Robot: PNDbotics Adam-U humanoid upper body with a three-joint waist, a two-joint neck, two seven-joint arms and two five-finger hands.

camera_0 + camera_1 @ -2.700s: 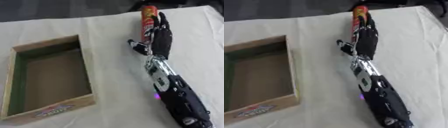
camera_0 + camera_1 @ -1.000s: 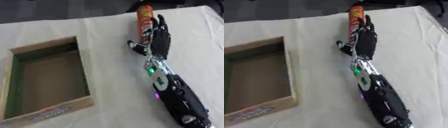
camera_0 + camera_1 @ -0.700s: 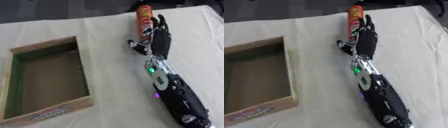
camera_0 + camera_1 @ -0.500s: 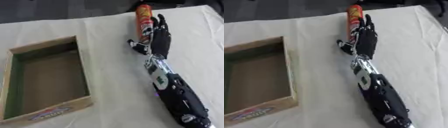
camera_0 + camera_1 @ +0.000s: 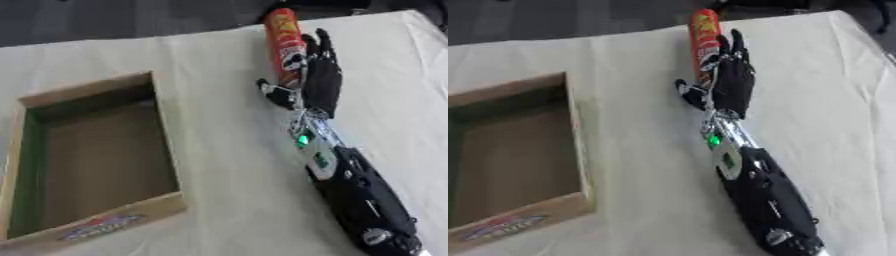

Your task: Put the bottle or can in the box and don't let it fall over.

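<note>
Left eye view: a tall, slender red can (image 5: 283, 46) lies on its side near the far edge of the cream-covered surface (image 5: 219, 65), its body printed with a yellow band near the top and a darker patch of artwork lower down that cannot be read. The robot's right hand (image 5: 319, 85) is at the can's right side, its black fingers (image 5: 322, 42) extended along the can and reaching roughly two-thirds up it; the thumb (image 5: 273, 92) juts out to the left just below the can's base. The fingers look straight rather than wrapped around the can, and whether they actually touch it cannot be told. The black forearm with a lit green spot (image 5: 303, 139) runs back toward the lower right corner. Well apart to the left lies an open cardboard box (image 5: 166, 150) with a green inner wall and a printed front edge.
</note>
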